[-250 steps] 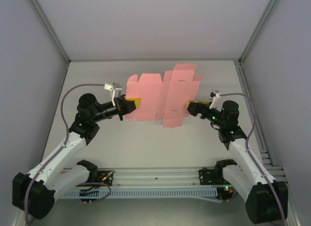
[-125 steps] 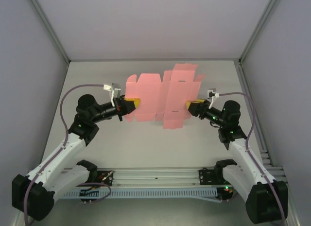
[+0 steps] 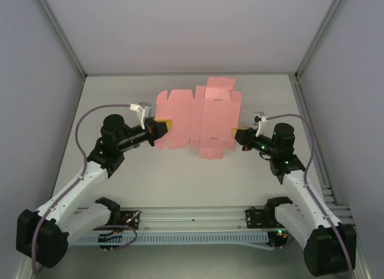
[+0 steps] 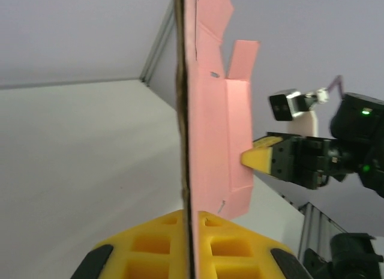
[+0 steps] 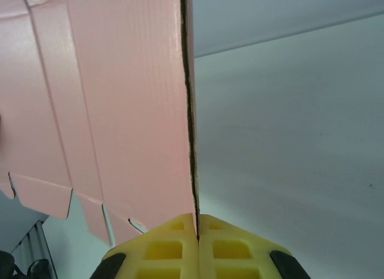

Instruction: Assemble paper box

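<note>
Nearest, above bare grey worktop (image 3: 180, 177), raised clear of it and stretched between two arms: the paper box (image 3: 198, 120). Not yet boxed, spread as a pale pink die-cut sheet of thin card, creased into panels. Pinched at its left edge by the left end effector (image 3: 161, 126), yellow pads (image 4: 156, 249) pressed tight on the card. Pinched likewise at its right edge by the right end effector (image 3: 239, 135), clamped fully closed. Along the near edge, short tabs and one longer flap pointing toward the arm bases. Seen edge-on from the left wrist, with one panel bent out toward the right. Farthest, a notched flap jutting past the rest.
</note>
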Motion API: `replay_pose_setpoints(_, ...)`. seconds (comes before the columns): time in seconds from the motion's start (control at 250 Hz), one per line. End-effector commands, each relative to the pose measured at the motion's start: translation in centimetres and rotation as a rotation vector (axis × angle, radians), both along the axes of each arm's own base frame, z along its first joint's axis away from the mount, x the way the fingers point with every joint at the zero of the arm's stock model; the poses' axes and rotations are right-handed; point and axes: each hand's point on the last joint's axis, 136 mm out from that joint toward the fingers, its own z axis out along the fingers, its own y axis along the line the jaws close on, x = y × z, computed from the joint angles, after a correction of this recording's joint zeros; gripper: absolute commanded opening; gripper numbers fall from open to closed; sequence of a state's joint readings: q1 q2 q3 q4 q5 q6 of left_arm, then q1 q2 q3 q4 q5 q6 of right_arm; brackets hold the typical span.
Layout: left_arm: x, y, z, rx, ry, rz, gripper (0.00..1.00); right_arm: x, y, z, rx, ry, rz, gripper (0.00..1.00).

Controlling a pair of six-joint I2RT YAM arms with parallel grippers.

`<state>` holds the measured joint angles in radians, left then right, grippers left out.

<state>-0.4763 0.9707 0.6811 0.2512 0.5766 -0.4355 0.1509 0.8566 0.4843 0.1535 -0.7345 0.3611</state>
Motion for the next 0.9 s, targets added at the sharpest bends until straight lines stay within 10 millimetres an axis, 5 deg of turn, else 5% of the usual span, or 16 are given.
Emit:
replay_pose_setpoints(0.0,2.4,1.3,-2.9,0.108,0.068,0.134,0.00,1.0,-0.7,1.0,-0.045,-0.065,-0.040,0.00)
replay_pose_setpoints(0.088,3.1,1.2,-5.1,0.142,0.116,0.152,0.07,1.4,-0.9,0.0,-0.078,-0.045,-0.058,0.00)
replay_pose_setpoints(0.184,3.5,1.0,-6.5,0.159,0.156,0.148,0.36,1.4,-0.5,-1.2,-0.103,0.004,-0.037,0.00)
replay_pose_setpoints(0.287,4.0,1.4,-8.2,0.201,0.210,0.187,0.99,1.3,-0.1,-3.9,-0.168,0.085,-0.035,0.00)
replay_pose_setpoints(0.411,5.0,3.2,-10.6,0.292,0.275,0.298,1.00,1.2,0.1,-8.2,-0.260,0.185,-0.045,0.00)
replay_pose_setpoints(0.623,5.8,7.3,-13.7,0.468,0.375,0.512,1.00,2.3,-0.1,-9.7,-0.424,0.231,-0.083,0.00)
replay_pose_setpoints(0.898,5.1,7.7,-13.5,0.453,0.374,0.517,1.00,2.9,-0.9,-11.6,-1.029,0.112,-0.074,0.00)
